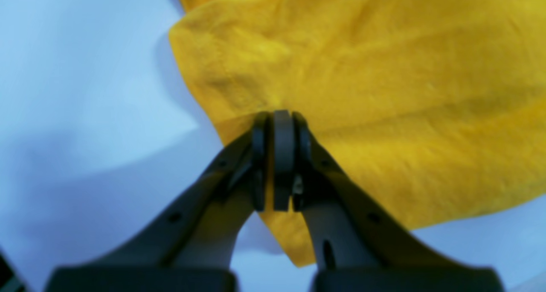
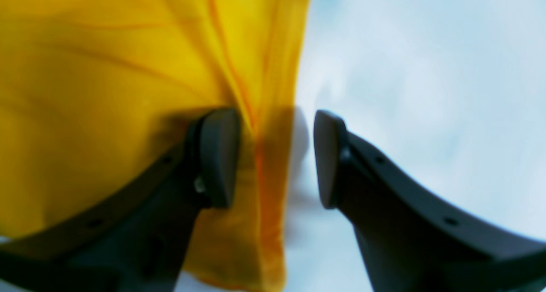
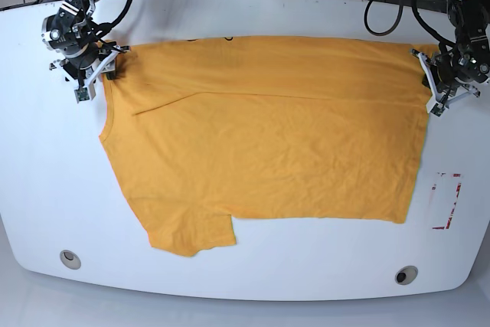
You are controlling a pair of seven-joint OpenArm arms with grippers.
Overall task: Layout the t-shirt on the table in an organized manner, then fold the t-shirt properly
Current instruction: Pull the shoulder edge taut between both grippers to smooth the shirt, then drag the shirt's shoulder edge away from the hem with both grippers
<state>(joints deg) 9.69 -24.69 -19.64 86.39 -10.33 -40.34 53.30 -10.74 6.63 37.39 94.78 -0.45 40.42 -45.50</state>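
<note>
plain orange-yellow t-shirt (image 3: 260, 143) on a glossy white table (image 3: 245, 273) with a red-taped rectangle (image 3: 446, 201).

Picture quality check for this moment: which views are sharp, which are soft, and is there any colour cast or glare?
Base view: sharp and evenly lit, with the t-shirt crisp and a soft sheen on the table. Left wrist view: soft all over, with a blue cast on the table and the left gripper blurred on the cloth. Right wrist view: the softest, with the right gripper and cloth folds smeared.
</note>
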